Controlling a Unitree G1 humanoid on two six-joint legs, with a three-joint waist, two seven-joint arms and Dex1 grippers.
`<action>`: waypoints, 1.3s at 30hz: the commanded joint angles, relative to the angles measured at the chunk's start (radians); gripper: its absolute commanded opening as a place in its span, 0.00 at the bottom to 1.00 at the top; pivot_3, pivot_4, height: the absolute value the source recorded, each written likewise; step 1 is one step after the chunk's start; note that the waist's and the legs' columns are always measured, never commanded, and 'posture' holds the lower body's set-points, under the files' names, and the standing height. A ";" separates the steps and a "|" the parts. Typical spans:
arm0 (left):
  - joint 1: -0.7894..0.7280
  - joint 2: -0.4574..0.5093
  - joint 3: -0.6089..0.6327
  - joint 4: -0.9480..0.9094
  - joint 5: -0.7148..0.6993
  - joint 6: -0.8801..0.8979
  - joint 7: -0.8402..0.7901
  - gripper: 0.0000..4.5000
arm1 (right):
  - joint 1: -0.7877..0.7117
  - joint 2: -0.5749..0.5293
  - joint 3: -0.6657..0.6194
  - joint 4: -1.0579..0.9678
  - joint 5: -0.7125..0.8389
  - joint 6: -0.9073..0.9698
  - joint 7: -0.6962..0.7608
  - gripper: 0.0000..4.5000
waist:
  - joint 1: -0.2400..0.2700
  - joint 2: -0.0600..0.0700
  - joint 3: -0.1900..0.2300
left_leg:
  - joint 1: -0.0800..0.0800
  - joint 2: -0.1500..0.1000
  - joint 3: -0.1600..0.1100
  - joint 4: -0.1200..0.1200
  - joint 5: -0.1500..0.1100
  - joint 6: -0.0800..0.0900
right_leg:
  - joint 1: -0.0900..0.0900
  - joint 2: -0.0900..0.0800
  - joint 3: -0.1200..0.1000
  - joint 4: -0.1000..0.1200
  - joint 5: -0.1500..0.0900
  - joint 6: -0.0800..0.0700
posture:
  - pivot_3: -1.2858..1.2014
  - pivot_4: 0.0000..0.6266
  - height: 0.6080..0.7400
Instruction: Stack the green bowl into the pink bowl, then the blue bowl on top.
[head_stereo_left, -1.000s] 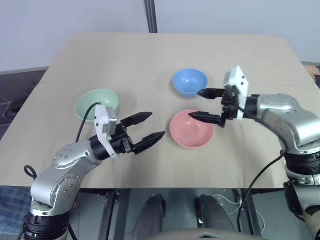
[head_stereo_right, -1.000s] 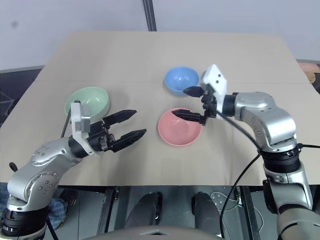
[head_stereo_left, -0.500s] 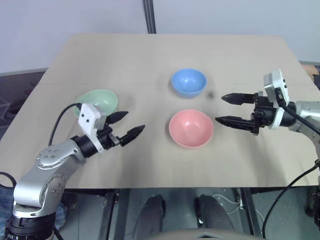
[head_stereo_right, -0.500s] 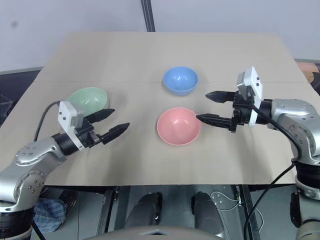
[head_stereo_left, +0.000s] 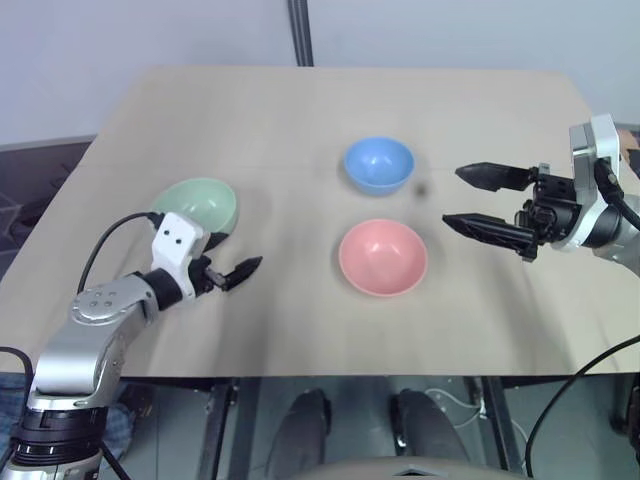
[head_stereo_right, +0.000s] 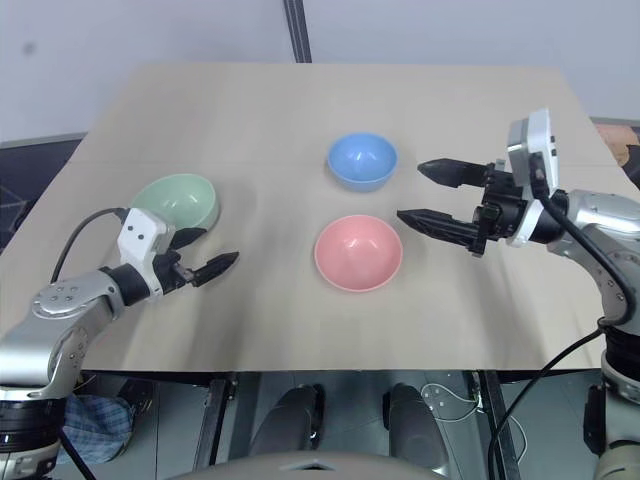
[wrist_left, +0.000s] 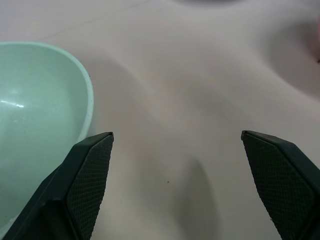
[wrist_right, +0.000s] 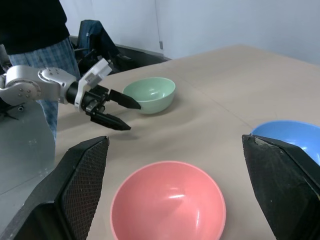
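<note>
The green bowl (head_stereo_left: 197, 204) sits upright at the table's left. My left gripper (head_stereo_left: 236, 256) is open just off its near right rim, low over the table. In the left wrist view the green bowl (wrist_left: 35, 115) lies beside one finger (wrist_left: 90, 175), outside the empty gap. The pink bowl (head_stereo_left: 383, 258) rests at centre, with the blue bowl (head_stereo_left: 379, 165) behind it. My right gripper (head_stereo_left: 455, 197) hangs open and empty to the right of both bowls, pointing left. All three bowls are empty and stand apart.
The tan table (head_stereo_left: 300, 110) has bare room at the back and between the bowls. Its front edge (head_stereo_left: 320, 376) runs close under my arms. A person in checked trousers (wrist_right: 45, 55) stands beyond the table's left side, beside a chair with a dark jacket (wrist_right: 97, 35).
My left gripper has swung left and down, from mid-table to beside the green bowl. My right gripper has drawn back to the right, away from the pink bowl. The bowls have not moved.
</note>
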 joint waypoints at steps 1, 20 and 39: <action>-0.017 0.017 -0.009 0.017 0.047 -0.036 -0.008 0.96 | -0.004 -0.017 -0.039 -0.046 0.026 -0.030 -0.016 0.99 | 0.000 0.000 0.000 | 0.000 0.000 0.000 0.000 0.000 0.000 | 0.000 0.000 0.000 0.000 0.000 0.000 | 0.52 0.24 1.00; -0.146 -0.021 0.075 0.095 0.072 -0.129 0.014 0.96 | 0.023 -0.039 -0.020 -0.019 0.014 -0.087 -0.024 0.99 | -0.002 -0.001 0.001 | 0.000 0.000 0.000 0.000 0.000 0.000 | 0.000 0.000 0.000 0.000 0.000 0.000 | 0.52 0.24 1.00; -0.174 0.020 -0.048 0.219 0.252 -0.121 0.025 0.66 | 0.021 -0.044 0.006 0.029 -0.055 -0.158 0.012 1.00 | 0.000 -0.001 0.001 | 0.000 0.000 0.000 0.000 0.000 0.000 | -0.001 0.000 0.000 0.000 0.000 0.000 | 0.52 0.24 1.00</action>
